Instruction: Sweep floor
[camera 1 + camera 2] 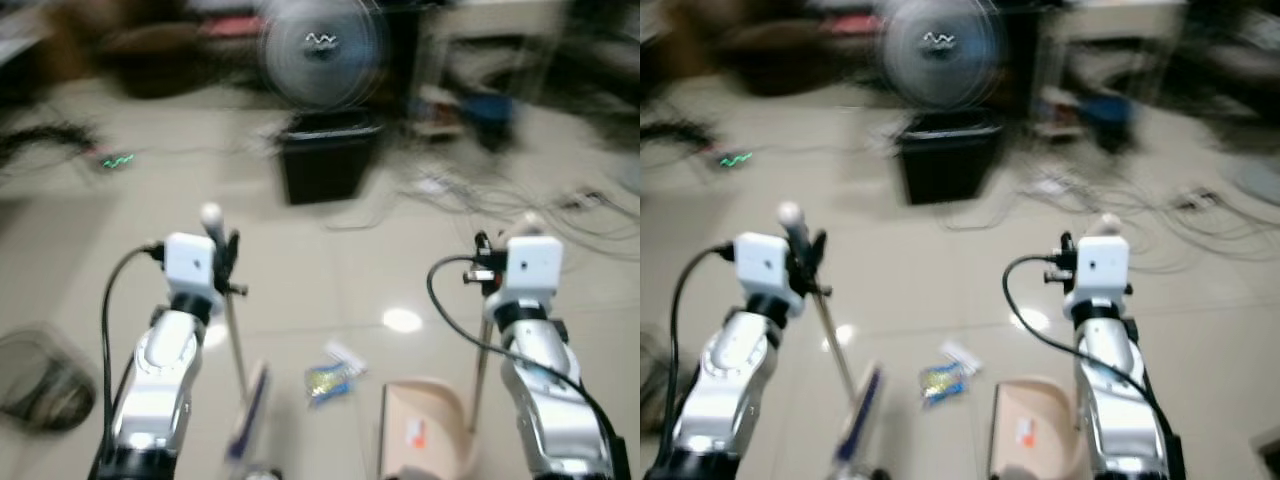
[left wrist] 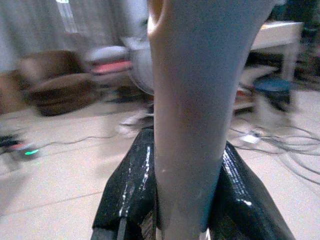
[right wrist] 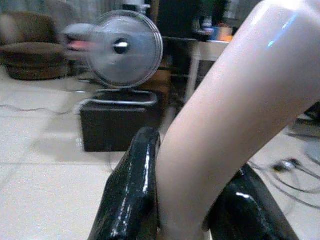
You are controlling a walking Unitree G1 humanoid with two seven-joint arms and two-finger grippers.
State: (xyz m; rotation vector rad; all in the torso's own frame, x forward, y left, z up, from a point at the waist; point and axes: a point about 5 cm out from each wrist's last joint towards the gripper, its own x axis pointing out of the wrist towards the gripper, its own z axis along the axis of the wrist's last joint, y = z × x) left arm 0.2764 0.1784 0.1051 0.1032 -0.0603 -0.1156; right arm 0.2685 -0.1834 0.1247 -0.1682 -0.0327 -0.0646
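Observation:
My left gripper is shut on the pale handle of a broom. The handle slants down to the broom's head on the tiled floor. In the left wrist view the handle stands between the black fingers. My right gripper is shut on the upright handle of a beige dustpan, whose pan rests on the floor. The right wrist view shows that handle between its fingers. A crumpled yellow-blue wrapper and a white scrap lie between broom and dustpan. The eye views are blurred.
A fan stands on a black box straight ahead. Cables sprawl over the floor at the right. A round grey object sits low on the left. A brown seat and a white table stand further back.

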